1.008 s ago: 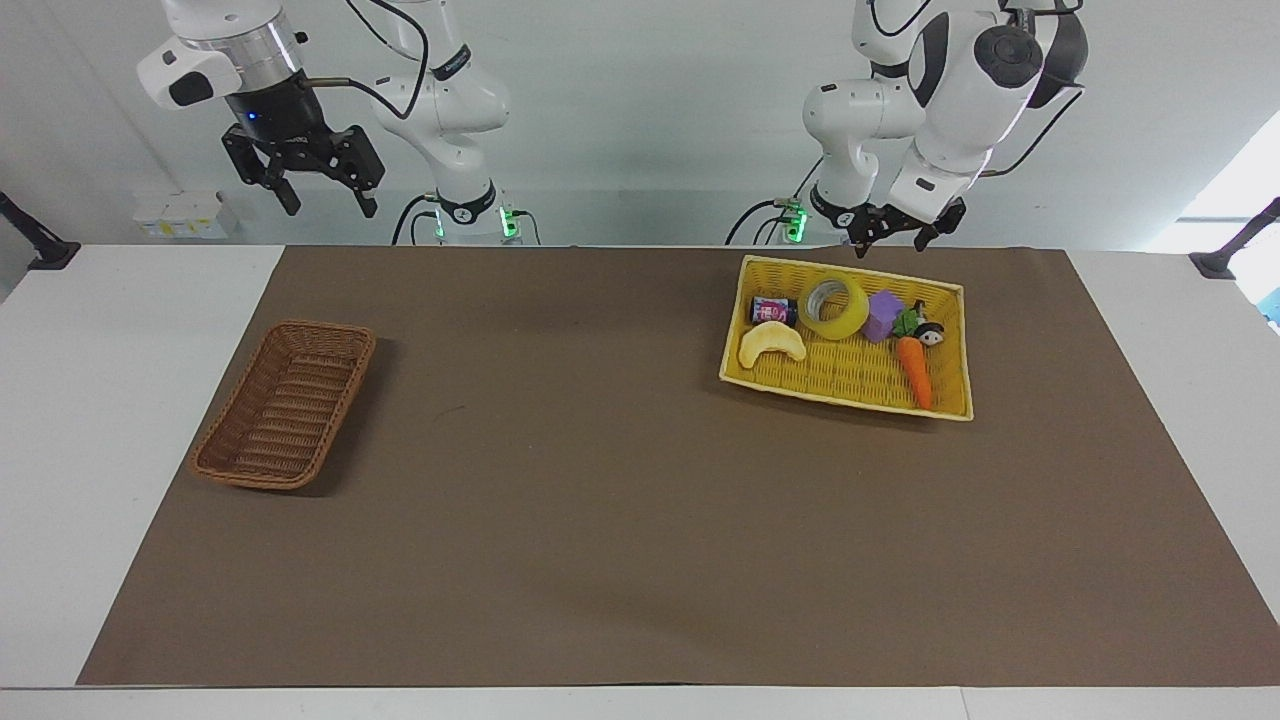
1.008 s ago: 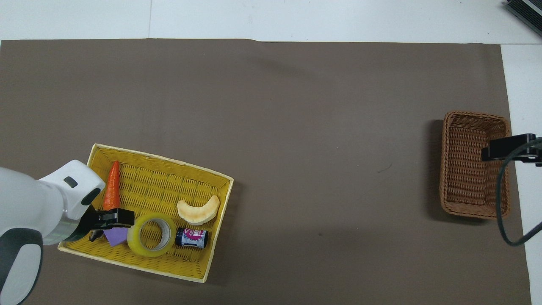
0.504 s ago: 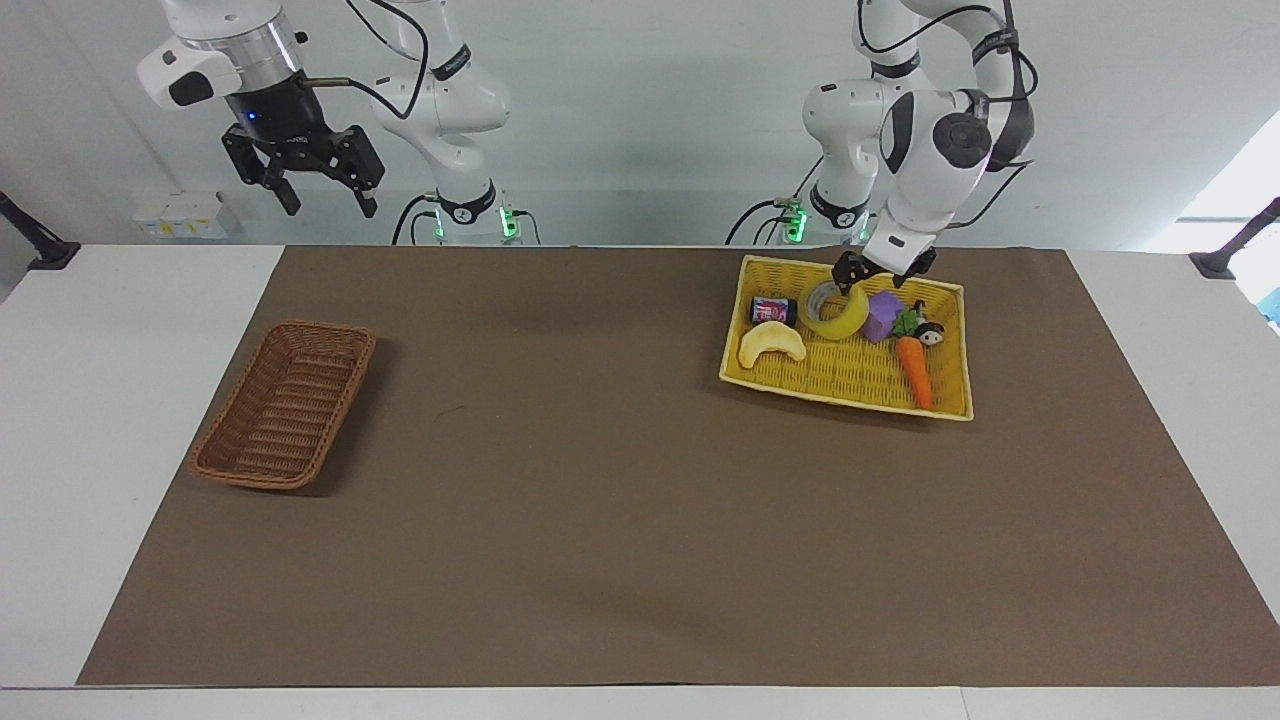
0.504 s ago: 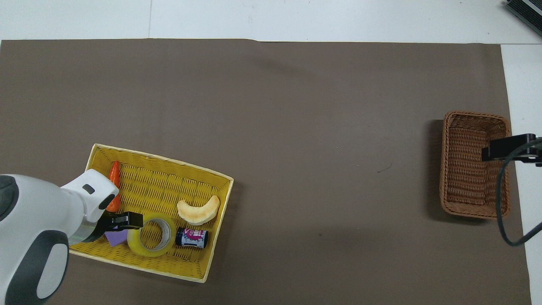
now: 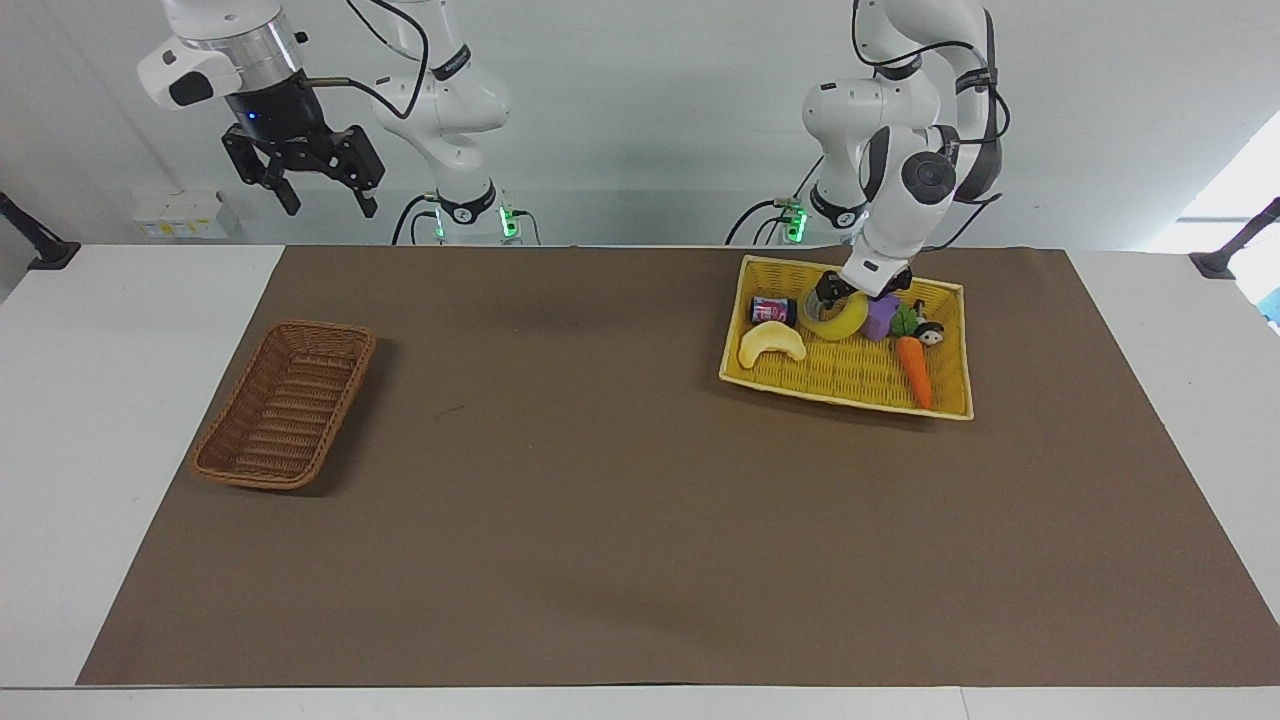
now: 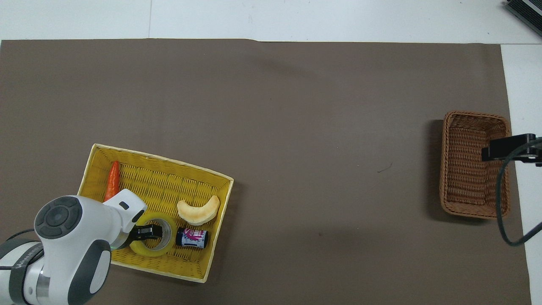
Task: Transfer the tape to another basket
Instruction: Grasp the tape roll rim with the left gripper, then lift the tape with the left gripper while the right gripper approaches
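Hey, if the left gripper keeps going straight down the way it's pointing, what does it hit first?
Most likely the tape. The left gripper points down into the yellow basket, right at the roll, one finger seemingly over its core. Whether it already touches is unclear.
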Tool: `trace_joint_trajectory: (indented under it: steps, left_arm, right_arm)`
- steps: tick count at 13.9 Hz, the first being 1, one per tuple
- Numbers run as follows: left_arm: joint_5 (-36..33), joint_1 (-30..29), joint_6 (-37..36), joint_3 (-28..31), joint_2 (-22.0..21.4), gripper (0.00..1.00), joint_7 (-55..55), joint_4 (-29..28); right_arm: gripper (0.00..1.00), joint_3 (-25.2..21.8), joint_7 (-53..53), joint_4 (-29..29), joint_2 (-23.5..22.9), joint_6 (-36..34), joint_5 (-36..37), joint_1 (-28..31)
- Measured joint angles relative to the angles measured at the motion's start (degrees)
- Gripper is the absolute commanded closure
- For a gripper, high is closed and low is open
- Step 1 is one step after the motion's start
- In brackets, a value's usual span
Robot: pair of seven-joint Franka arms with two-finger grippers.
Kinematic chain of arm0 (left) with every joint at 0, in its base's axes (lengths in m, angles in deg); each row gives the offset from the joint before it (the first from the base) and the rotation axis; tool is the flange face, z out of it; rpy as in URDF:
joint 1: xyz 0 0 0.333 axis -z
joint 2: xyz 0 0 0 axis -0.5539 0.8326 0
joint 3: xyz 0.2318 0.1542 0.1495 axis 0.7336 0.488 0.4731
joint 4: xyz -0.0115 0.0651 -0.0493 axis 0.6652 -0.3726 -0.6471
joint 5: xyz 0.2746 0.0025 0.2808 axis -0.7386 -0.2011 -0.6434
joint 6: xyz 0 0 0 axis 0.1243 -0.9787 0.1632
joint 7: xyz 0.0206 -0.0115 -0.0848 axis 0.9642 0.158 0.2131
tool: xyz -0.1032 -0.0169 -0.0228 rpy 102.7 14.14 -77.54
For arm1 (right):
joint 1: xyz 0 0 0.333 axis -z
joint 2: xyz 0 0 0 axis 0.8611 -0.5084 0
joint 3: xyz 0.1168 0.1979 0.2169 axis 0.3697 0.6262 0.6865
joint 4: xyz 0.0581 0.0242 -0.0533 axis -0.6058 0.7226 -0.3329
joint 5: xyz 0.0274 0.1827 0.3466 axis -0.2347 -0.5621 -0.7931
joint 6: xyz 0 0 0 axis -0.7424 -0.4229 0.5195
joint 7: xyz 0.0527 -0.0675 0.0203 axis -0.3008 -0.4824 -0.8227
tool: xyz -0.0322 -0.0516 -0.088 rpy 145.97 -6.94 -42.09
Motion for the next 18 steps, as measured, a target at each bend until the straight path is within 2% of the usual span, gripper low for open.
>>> trace_joint_trajectory:
  steps: [1, 2, 5, 9, 12, 15, 18]
  left_arm:
    - [0.0, 0.19, -1.2, 0.0, -0.03, 0.9, 0.15, 0.54]
    - [-0.01, 0.24, -2.27, 0.0, -0.03, 1.0, 0.18, 1.05]
    - [0.01, 0.21, -6.6, 0.18, 0.0, 1.0, 0.29, 4.22]
    - [0.01, 0.05, -13.04, 0.98, -0.03, 1.0, 0.45, 11.29]
    - [0.26, -1.25, -14.98, 1.34, 0.15, 1.0, 0.56, 16.13]
    - [6.54, -1.67, -14.89, 1.43, 2.81, 1.0, 0.61, 20.6]
    - [16.13, -1.69, -13.66, 1.36, 7.02, 1.0, 0.64, 25.34]
  right_arm:
    - [0.0, 0.0, 0.0, 0.0, 0.0, 0.0, 0.0, 0.0]
    - [0.0, 0.0, 0.0, 0.0, 0.0, 0.0, 0.0, 0.0]
    - [0.0, 0.0, 0.0, 0.0, 0.0, 0.0, 0.0, 0.0]
    - [0.0, 0.0, 0.0, 0.0, 0.0, 0.0, 0.0, 0.0]
    - [0.0, 0.0, 0.0, 0.0, 0.0, 0.0, 0.0, 0.0]
    - [0.0, 0.27, -0.27, 0.0, 0.01, -0.08, 0.0, -0.1]
    - [0.0, 0.83, -3.15, 0.18, 0.08, -0.12, -0.91, -1.0]
